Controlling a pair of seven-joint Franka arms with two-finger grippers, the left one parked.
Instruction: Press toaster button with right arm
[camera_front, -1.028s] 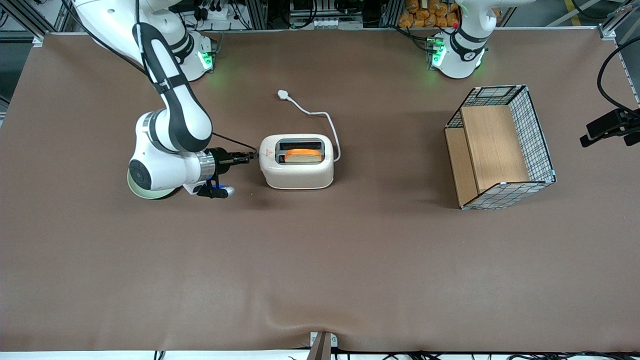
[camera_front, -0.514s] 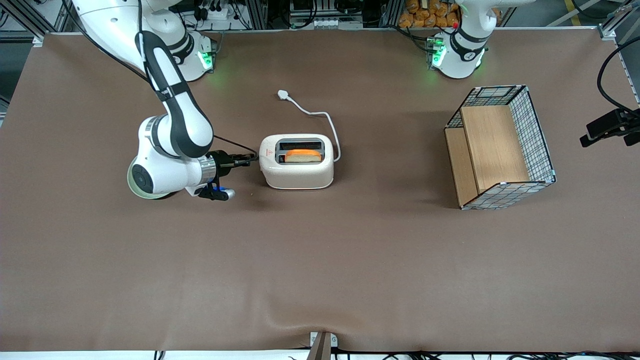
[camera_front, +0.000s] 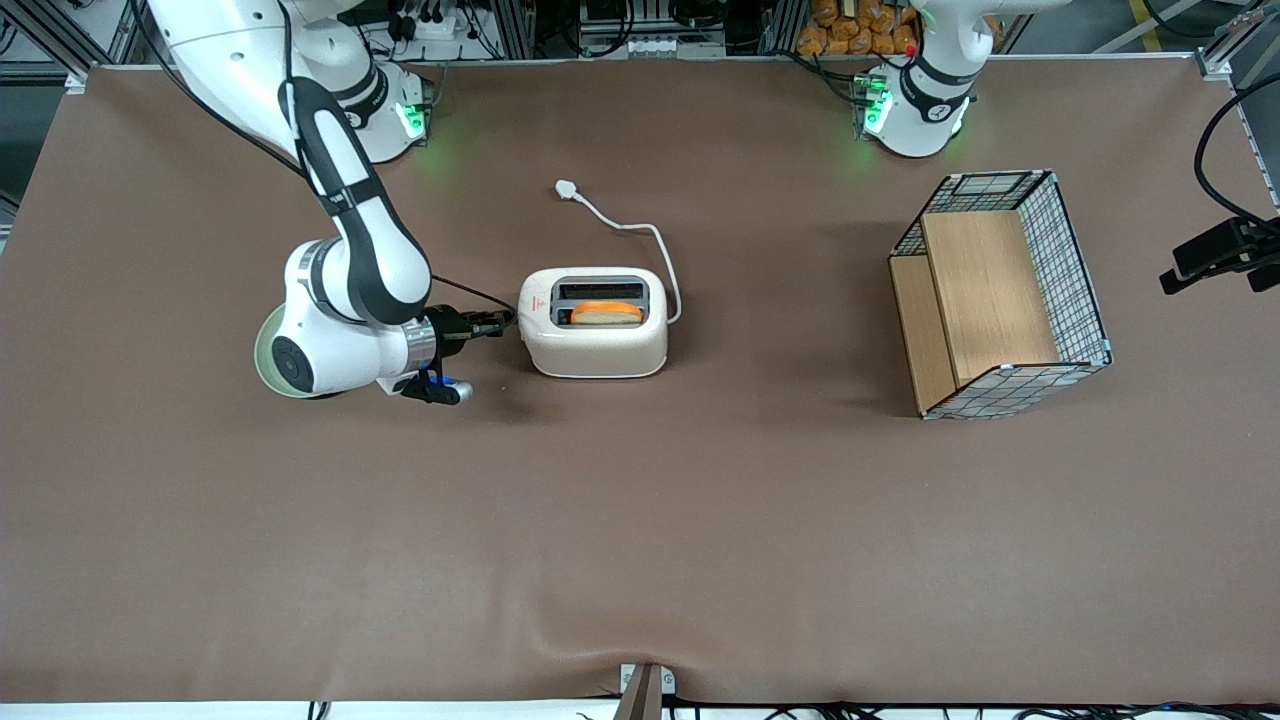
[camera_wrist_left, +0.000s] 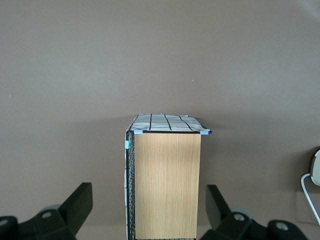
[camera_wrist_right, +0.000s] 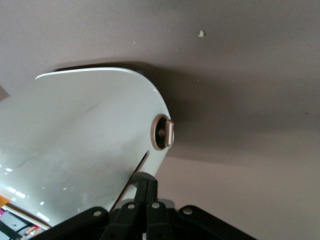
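Standing mid-worktop: toaster, toast in slot. Slanting downward, fingers pinched together into one tip: gripper, meeting narrow end beside toaster button, for pressing.

wire-mesh wooden crate sits tipped on its side toward the parked arm's end of the brown table cloth.

Brown cloth-covered table. Toaster stands near mid-table; its white cord trails on the cloth, farther from the front camera. Wire-mesh wooden crate sits toward the parked arm's end. Gripper at toaster's narrow end, fingers closed together.
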